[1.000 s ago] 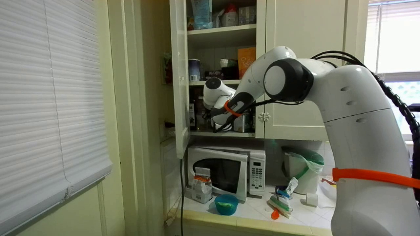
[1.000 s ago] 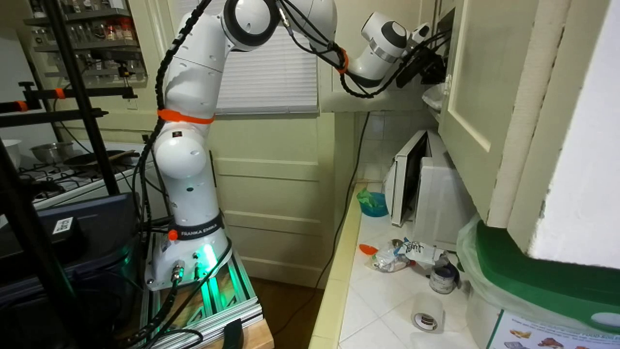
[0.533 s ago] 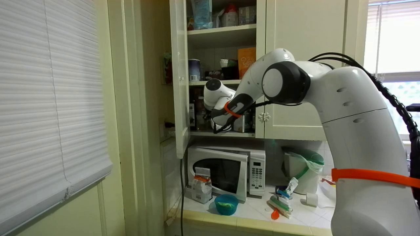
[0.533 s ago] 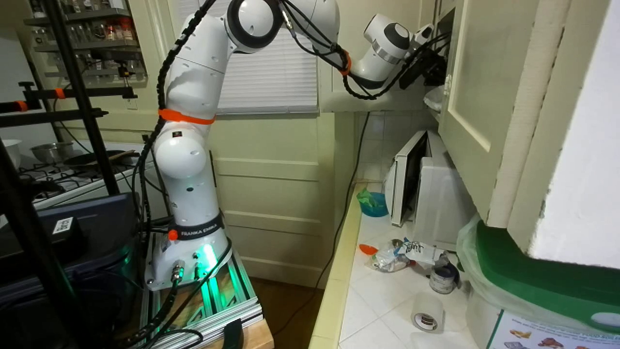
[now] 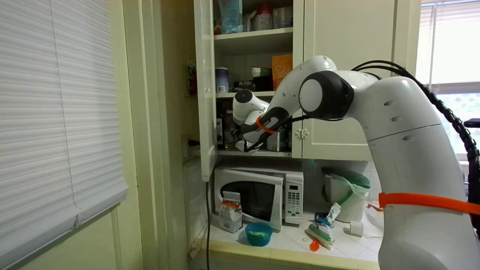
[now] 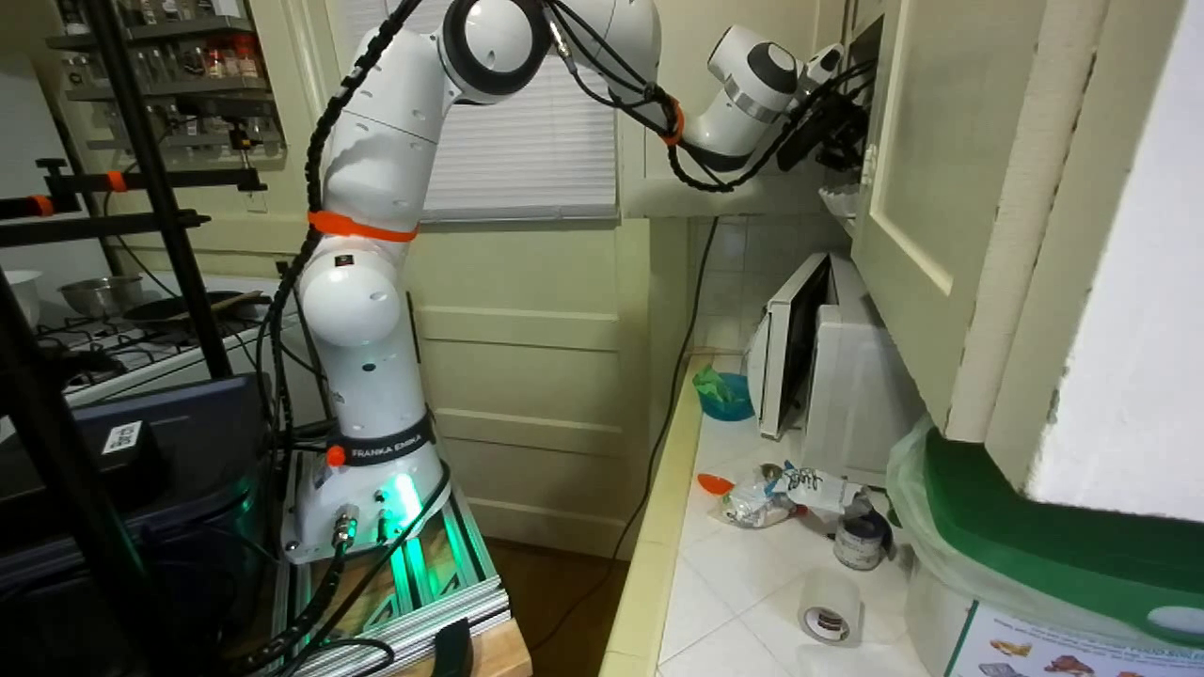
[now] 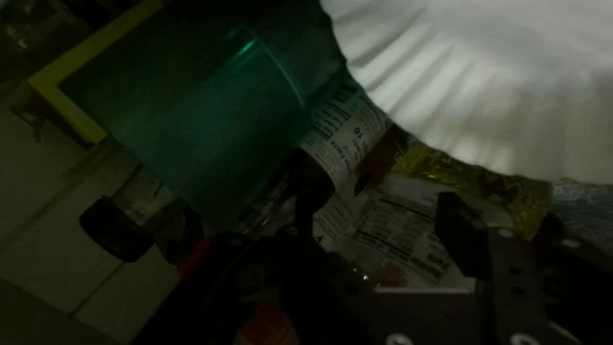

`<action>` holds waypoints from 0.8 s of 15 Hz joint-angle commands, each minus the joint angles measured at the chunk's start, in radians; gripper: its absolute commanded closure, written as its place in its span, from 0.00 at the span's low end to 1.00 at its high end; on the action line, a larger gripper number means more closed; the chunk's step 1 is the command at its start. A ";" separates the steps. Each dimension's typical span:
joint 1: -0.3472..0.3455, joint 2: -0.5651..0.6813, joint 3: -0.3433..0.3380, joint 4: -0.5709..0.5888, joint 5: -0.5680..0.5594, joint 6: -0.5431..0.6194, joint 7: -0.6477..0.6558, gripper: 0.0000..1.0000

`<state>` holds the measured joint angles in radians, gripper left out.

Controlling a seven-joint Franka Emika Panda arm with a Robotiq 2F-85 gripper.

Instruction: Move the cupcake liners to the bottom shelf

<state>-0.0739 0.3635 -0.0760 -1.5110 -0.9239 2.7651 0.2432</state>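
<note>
Kitchen corner's in play: cream cupb'd [image 5: 298,52] is seen w/ its door [image 5: 206,105] swung out, tiled counter [image 5: 288,236] below. Over to the pincer [image 7: 376,215], and it's set wide in wrist view, dark fingers [image 7: 452,218] well apart, a printed pack [image 7: 402,235] glimpsed thru the gap. Up & R of the fingertips, cupcake liners [image 7: 493,86] are picked out, white, pleated, outside the gap; how near can't be judged. In both exterior views they're spotted below the wrist end of the arm [image 5: 375,101], at the front of the bottom shelf [image 5: 279,153], partly hidden; contact w/ the board can't be confirmed.

Next out, L side of wrist view: a green see-thru item [image 7: 206,129], plus a dark-capped container [image 7: 119,230]; a labelled cylinder [image 7: 345,129] is seen just beside the green. Gold wrapper [image 7: 431,163] is caught just below the liners' edge, same view. One shelf up in the cupb'd, an orange pack [image 5: 282,67] & a blue can [image 5: 222,80] are stood. Down on the counter, the microwave [image 5: 294,202] is seen w/ its front ajar, teal bowl [image 5: 258,242] placed before it, green stuff [image 5: 257,234] inside, grey-white bag [image 5: 230,219] set just beside. Farther R, a green-topped bin [image 5: 343,198] is spotted.
</note>
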 commanded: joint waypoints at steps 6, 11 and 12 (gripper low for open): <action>0.013 -0.046 0.031 -0.009 0.084 -0.080 0.025 0.00; 0.027 -0.092 0.064 -0.013 0.196 -0.228 0.063 0.00; 0.031 -0.101 0.067 -0.011 0.209 -0.256 0.077 0.00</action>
<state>-0.0541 0.3091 -0.0221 -1.4966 -0.7673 2.5953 0.2839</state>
